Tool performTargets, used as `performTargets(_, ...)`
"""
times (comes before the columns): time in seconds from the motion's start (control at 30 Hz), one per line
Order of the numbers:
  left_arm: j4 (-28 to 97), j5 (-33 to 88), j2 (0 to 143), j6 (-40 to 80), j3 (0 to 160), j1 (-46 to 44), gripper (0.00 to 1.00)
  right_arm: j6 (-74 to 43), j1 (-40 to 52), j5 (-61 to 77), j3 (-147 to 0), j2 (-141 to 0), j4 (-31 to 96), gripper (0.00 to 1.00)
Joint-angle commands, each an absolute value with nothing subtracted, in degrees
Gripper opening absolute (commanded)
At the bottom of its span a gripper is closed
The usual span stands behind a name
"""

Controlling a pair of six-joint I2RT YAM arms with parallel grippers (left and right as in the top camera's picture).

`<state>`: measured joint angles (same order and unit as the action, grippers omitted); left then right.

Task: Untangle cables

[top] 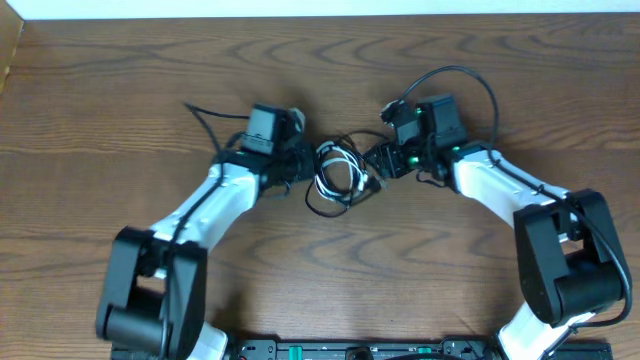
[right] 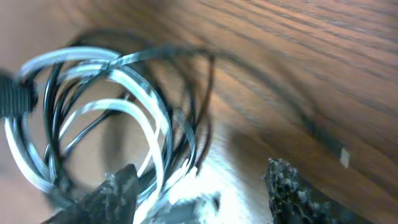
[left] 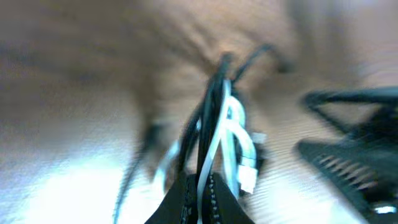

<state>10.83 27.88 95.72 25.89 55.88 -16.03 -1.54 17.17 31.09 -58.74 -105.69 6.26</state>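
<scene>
**Item 1, my left pincer** [top: 298, 160]. It sits near the middle of the table [top: 330, 60], at the left edge of the bundle [top: 337, 177]. In its own wrist view the jaws stand nearly together, with strands of both cables pinched between them. The view is blurred, so I cannot count the strands.

**Item 2, my right pincer** [right: 200, 177]. It sits at the right edge of the bundle, facing the left pincer across it. The jaws are spread wide and clamp nothing. One finger [right: 118, 196] lies against the outer loops, and the other is off to the side over bare wood. A blurred white shape sits low between the jaws. I cannot tell whether it is a plug, or whether it touches either finger.

**Item 3, white cable** [right: 149, 121]. It is thin and coiled in several overlapping loops. In the left wrist view it runs up from the pinch, with a small white plug end hanging beside it.

**Item 4, black cable** [right: 206, 106]. It is thin and threaded through and around the white loops. From overhead, one black loop spills out of the bundle toward the near edge of the table.

**Item 5, location.** The bundle rests between my two pincers and touches both, with the two cords interlaced.

**Item 6, arm wires** [top: 482, 85]. These are thicker and black, and they arch above my wrists apart from the bundle.
</scene>
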Motion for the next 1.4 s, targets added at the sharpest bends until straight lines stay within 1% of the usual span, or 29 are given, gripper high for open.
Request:
performTargets(0.0, 8.7, 39.8, 94.7, 28.9, 57.5, -14.3, 0.08, -1.9, 15.6, 44.1, -58.5, -105.1, 5.9, 0.65)
performTargets(0.17, 7.8, 42.6, 94.7, 31.6, 57.5, -14.0, 0.08, -1.9, 15.4, 46.0, -58.5, -105.1, 6.0, 0.69)
performTargets(0.27, 7.0, 46.2, 94.7, 31.7, 57.5, -14.0, 0.08, -1.9, 15.5, 45.9, -58.5, -105.1, 5.9, 0.69)
performTargets(0.43, 2.3, 52.3, 94.7, 34.8, 57.5, -14.0, 0.07, -1.9, 16.7, 45.2, -58.4, -105.1, 6.0, 0.7)
performTargets(0.63, -0.3, 52.3, 94.7, 35.9, 57.5, -14.0, 0.08, -1.9, 17.9, 49.0, -58.4, -105.1, 5.9, 0.73)
performTargets(0.9, -0.3, 50.4, 94.7, 36.7, 57.5, -14.0, 0.08, -1.9, 17.6, 57.1, -58.4, -105.1, 3.2, 0.73)
performTargets(0.97, -0.3, 49.5, 94.7, 39.1, 57.5, -14.0, 0.08, -1.9, 18.0, 59.4, -58.4, -105.1, 2.8, 0.72)
performTargets(1.27, -0.3, 49.5, 94.7, 47.6, 57.5, -14.0, 0.08, -1.7, 18.5, 63.2, -58.4, -105.1, 0.3, 0.71)
performTargets(1.37, -0.3, 49.5, 94.7, 51.3, 57.5, -14.0, 0.08, -1.7, 18.8, 65.3, -58.4, -105.1, -1.1, 0.67)
